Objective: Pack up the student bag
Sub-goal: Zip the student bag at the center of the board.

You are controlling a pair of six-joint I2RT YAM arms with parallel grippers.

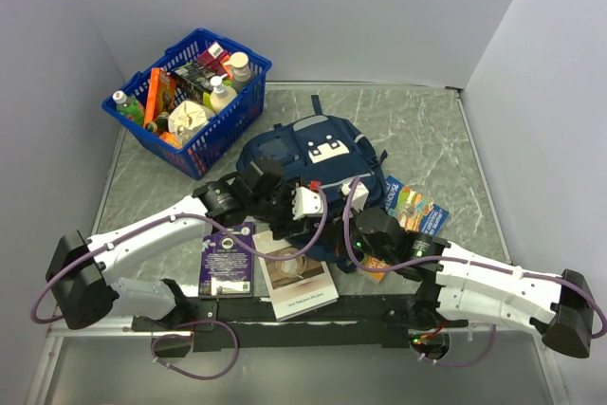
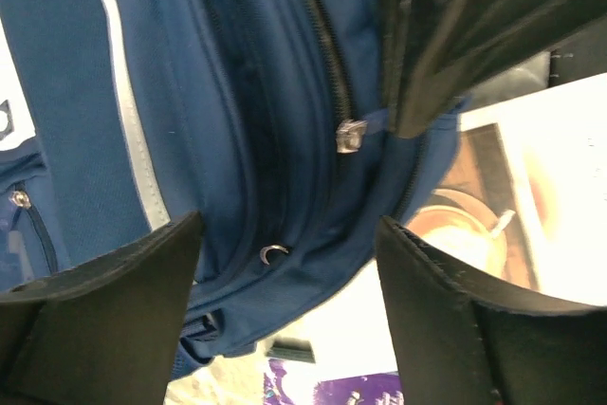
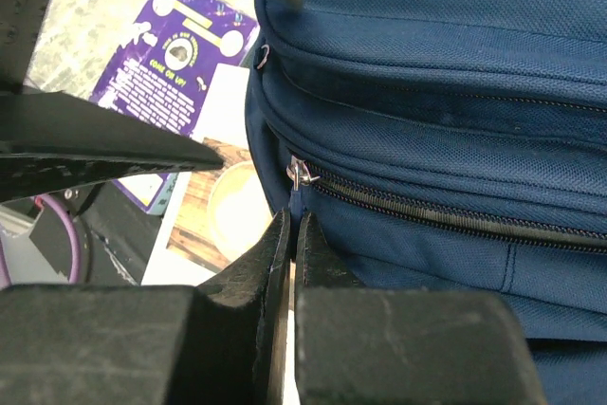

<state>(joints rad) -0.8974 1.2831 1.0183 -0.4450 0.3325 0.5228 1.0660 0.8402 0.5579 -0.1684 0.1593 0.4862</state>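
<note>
Closest of all, the right jaws are pressing tight together on the little blue zip tab (image 3: 301, 194) on the side of the student bag (image 3: 427, 64). The left jaws are standing wide apart and holding nothing, and the bag's blue side is sitting just in front of them. On the counter (image 1: 427, 130) the bag (image 1: 318, 154) is lying flat in the middle, near a blue basket (image 1: 216, 139) and right beside a coffee book (image 1: 302, 282).

A robot lab cell: plain pale walls (image 1: 332, 7) box in a marble-patterned bench (image 1: 427, 130) with two white arms (image 1: 142, 234) mounted at its edge
</note>
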